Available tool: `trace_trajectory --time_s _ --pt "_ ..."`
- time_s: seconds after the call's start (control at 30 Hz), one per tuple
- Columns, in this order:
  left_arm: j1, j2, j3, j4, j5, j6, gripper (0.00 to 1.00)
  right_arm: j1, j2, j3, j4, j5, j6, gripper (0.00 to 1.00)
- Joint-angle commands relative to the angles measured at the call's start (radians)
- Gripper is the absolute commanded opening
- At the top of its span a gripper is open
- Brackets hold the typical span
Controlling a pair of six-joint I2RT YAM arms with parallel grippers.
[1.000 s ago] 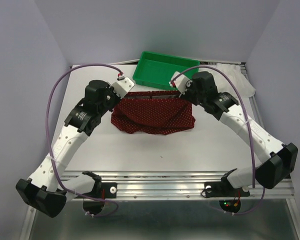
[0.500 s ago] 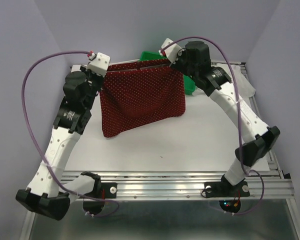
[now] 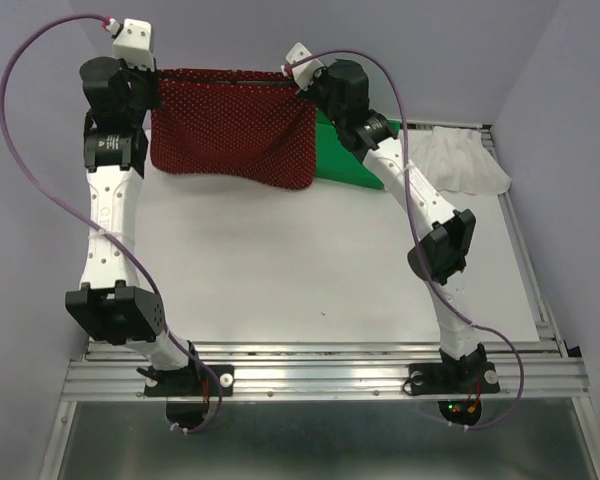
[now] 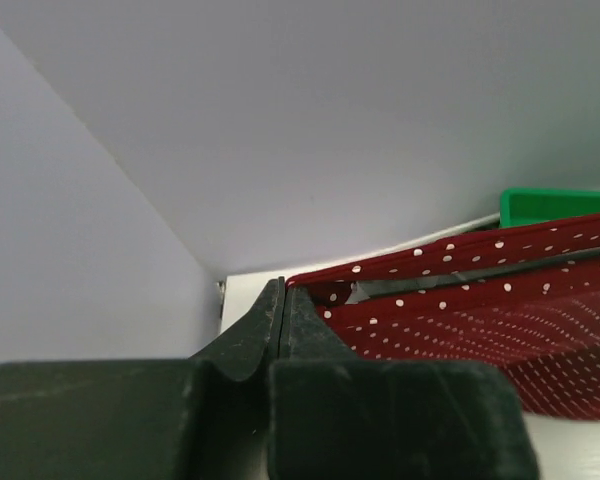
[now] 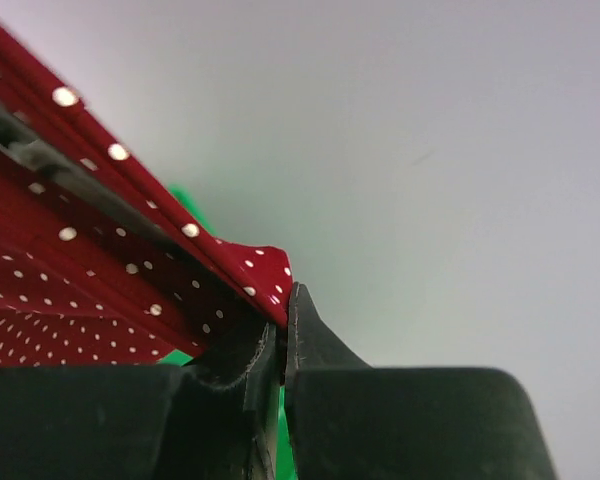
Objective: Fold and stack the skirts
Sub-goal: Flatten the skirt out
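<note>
Item: dark red skirt with tiny white dots [image 3: 230, 130], one piece, held in the air over the far left part of the table [image 3: 280, 270]. It is spread flat like a curtain, with the waistband pulled into a taut line from left to right and the hem hanging in a shallow curve that dips lowest toward the right. I cannot tell whether the hem brushes the tabletop. Item: left gripper [image 4: 283, 305], raised high at the far left, jaws pressed together and pinching the left corner of the waistband. Item: right gripper [image 5: 284, 315], raised a little less high, reaching across toward the middle of the far edge, jaws pinching the right corner of the waistband, a fold of dotted cloth poking out beside the fingertips. Item: white ruffled skirt [image 3: 465, 160], one piece, lying rumpled at the far right corner of the table, well apart from the red one and from both grippers. Item: green tray [image 3: 345, 165], at the far edge, partly hidden behind the right side of the hanging red skirt and the right arm. Item: purple cables [image 3: 35, 150], one looping from each wrist down along its arm.
</note>
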State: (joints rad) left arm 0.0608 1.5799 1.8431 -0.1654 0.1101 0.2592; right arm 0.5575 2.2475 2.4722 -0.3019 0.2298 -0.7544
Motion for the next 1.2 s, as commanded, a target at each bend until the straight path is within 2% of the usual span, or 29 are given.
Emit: trace_trajectory --time_s 0.0,0.07,0.1,0.23,0.3,0.33,0.4,0.43,0.47,0.5,0.53,0.6,0.67,0.77,0.83,0.87,0.9,0.97,1.0,1.07,1.13,1.17 --pt "0.105 -0.216 0.009 0.19 -0.115 0.043 0.0 -0.054 -0.186 -0.027 0.216 0.067 0.104 0.01" --pt "0.103 -0.283 -0.121 0.201 -0.081 0.08 0.0 -0.054 -0.265 -0.112 0.21 0.016 0.121 0.01" --pt "0.103 -0.357 -0.174 0.207 -0.06 0.109 0.0 -0.054 -0.288 -0.21 0.178 -0.048 0.128 0.01" --pt "0.103 -0.529 -0.551 0.167 0.015 0.169 0.0 -0.054 -0.374 -0.511 0.09 -0.165 0.132 0.01" --pt "0.103 -0.622 -0.697 0.092 0.144 0.288 0.0 -0.054 -0.414 -0.695 0.019 -0.268 0.1 0.01" --pt "0.102 -0.645 -0.826 0.066 0.163 0.322 0.0 -0.054 -0.427 -0.761 0.003 -0.289 0.098 0.01" --pt "0.094 -0.678 -0.944 -0.015 0.181 0.382 0.0 -0.054 -0.451 -0.875 -0.035 -0.331 0.054 0.01" --pt "0.094 -0.692 -1.025 -0.063 0.232 0.49 0.0 -0.054 -0.466 -0.966 -0.105 -0.364 0.052 0.01" --pt "0.094 -0.698 -1.06 -0.11 0.255 0.553 0.0 -0.054 -0.476 -1.01 -0.138 -0.378 0.04 0.01" --pt "0.094 -0.715 -1.084 -0.223 0.295 0.618 0.0 -0.054 -0.489 -1.053 -0.204 -0.4 0.032 0.01" --pt "0.094 -0.73 -1.134 -0.27 0.303 0.729 0.0 -0.054 -0.537 -1.1 -0.216 -0.409 0.033 0.01" --pt "0.094 -0.799 -1.185 -0.363 0.31 0.803 0.0 -0.045 -0.624 -1.249 -0.256 -0.426 0.029 0.01" --pt "0.094 -0.848 -1.206 -0.44 0.324 0.927 0.0 -0.045 -0.673 -1.329 -0.278 -0.431 0.027 0.01" --pt "0.091 -0.909 -1.231 -0.561 0.344 1.011 0.0 -0.045 -0.713 -1.42 -0.357 -0.425 0.006 0.01" --pt "0.091 -0.92 -1.239 -0.67 0.367 1.101 0.1 -0.045 -0.726 -1.479 -0.393 -0.411 -0.022 0.03" --pt "0.09 -0.922 -1.234 -0.693 0.373 1.138 0.18 -0.045 -0.733 -1.496 -0.398 -0.405 -0.032 0.04" --pt "0.091 -0.925 -1.227 -0.715 0.385 1.164 0.31 -0.045 -0.747 -1.528 -0.395 -0.39 -0.043 0.06" --pt "0.091 -0.928 -1.199 -0.766 0.408 1.232 0.42 -0.045 -0.764 -1.556 -0.372 -0.362 -0.066 0.09" --pt "0.091 -0.931 -1.19 -0.784 0.422 1.239 0.54 -0.045 -0.773 -1.564 -0.362 -0.347 -0.088 0.12" --pt "0.091 -0.945 -1.155 -0.812 0.454 1.276 0.61 -0.045 -0.77 -1.578 -0.342 -0.296 -0.12 0.13" --pt "0.091 -0.949 -1.115 -0.819 0.467 1.261 0.64 -0.045 -0.766 -1.584 -0.361 -0.261 -0.157 0.2" --pt "0.091 -0.946 -1.101 -0.821 0.465 1.255 0.64 -0.045 -0.77 -1.59 -0.376 -0.259 -0.17 0.37"
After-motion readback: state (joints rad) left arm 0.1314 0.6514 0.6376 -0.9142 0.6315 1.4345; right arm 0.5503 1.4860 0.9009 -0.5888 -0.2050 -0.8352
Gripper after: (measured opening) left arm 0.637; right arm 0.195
